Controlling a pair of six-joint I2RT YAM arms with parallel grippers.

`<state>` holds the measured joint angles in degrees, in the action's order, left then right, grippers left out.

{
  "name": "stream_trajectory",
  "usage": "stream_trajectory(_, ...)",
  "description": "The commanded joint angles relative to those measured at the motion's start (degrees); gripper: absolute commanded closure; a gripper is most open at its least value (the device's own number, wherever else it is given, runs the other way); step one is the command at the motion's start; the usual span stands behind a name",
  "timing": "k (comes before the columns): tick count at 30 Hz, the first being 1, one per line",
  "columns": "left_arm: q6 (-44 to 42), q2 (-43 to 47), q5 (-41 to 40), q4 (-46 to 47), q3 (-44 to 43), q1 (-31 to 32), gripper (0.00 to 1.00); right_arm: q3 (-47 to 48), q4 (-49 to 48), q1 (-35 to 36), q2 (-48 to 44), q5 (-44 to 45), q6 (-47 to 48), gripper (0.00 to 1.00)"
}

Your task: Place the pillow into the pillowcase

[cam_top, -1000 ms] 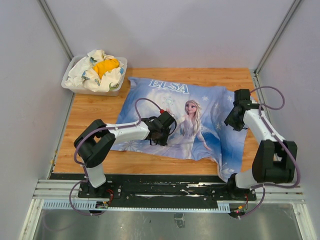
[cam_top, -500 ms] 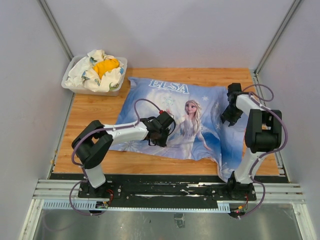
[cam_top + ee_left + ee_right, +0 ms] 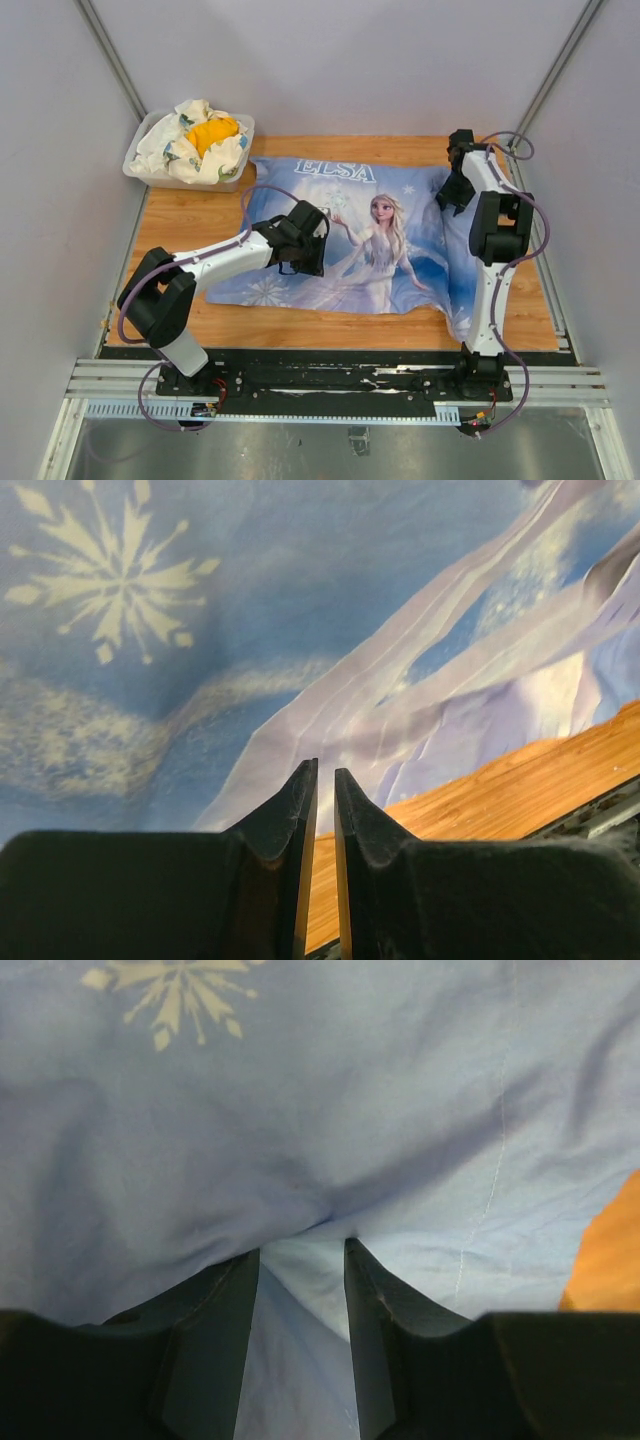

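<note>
The light-blue pillowcase [image 3: 400,215] with "ELSA" and the princess lies spread on the wooden table. It fills the left wrist view [image 3: 300,600] and the right wrist view [image 3: 300,1090]. The pillow is not in view. My left gripper [image 3: 303,255] hovers over the pillowcase's left-middle part. Its jaws [image 3: 325,770] are shut with only a thin gap and nothing between them. My right gripper [image 3: 455,195] is at the pillowcase's far right corner. It [image 3: 303,1245] is part open at a fold of the blue fabric.
A clear bin [image 3: 140,170] holding a white-and-yellow cloth bundle [image 3: 195,140] stands at the table's far left corner. Bare wood [image 3: 180,220] shows left of the pillowcase and along the right edge [image 3: 530,300]. Grey walls close in on both sides.
My right gripper has moved from the pillowcase's right edge to its far right corner, pulling the fabric along. My left gripper has moved left and a little farther away.
</note>
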<state>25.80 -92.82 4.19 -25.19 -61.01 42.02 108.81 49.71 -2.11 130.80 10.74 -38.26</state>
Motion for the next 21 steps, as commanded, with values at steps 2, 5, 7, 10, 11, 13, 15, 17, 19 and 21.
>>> stream_trajectory(2, -0.8, 1.0, 1.6, -1.4, -1.3, -1.0, 0.83, 16.4, 7.8, -1.3, 10.1, 1.9, 2.4, 0.58)
stream_trajectory(5, -0.7, 1.4, 1.6, -1.5, -0.8, -1.6, 0.83, 24.0, 8.7, -1.7, 14.1, 2.9, 3.1, 0.57)
stream_trajectory(7, -0.8, 1.3, 1.6, -1.6, -0.9, -2.2, 0.82, 29.0, 9.6, -2.2, 16.1, 1.4, 3.1, 0.56)
stream_trajectory(10, -1.2, 1.0, 1.0, -2.2, -1.3, -3.0, 0.82, 29.2, 10.2, -2.5, 15.7, 1.8, 2.8, 0.56)
stream_trajectory(11, -1.2, 0.9, 1.0, -2.3, -1.4, -3.2, 0.83, 27.0, 9.8, -2.5, 14.5, 2.2, 2.9, 0.56)
stream_trajectory(13, -1.1, 1.2, 1.1, -2.2, -1.3, -3.4, 0.83, 21.4, 8.3, -2.6, 10.9, 3.3, 3.3, 0.55)
stream_trajectory(15, -0.7, 1.7, 1.1, -1.8, -1.2, -3.4, 0.83, 15.6, 7.1, -2.6, 6.1, 3.2, 4.4, 0.54)
stream_trajectory(17, -0.5, 1.9, 0.9, -1.8, -1.4, -3.5, 0.83, 8.6, 5.2, -2.4, -1.2, 2.8, 4.9, 0.53)
stream_trajectory(19, -0.6, 1.7, 0.9, -1.8, -1.5, -3.6, 0.83, -0.1, 0.8, -1.8, -8.7, 2.4, 6.0, 0.52)
stream_trajectory(21, -0.8, 1.4, 0.9, -1.9, -1.7, -3.7, 0.83, -7.8, -2.7, -1.3, -15.2, 0.9, 6.2, 0.50)
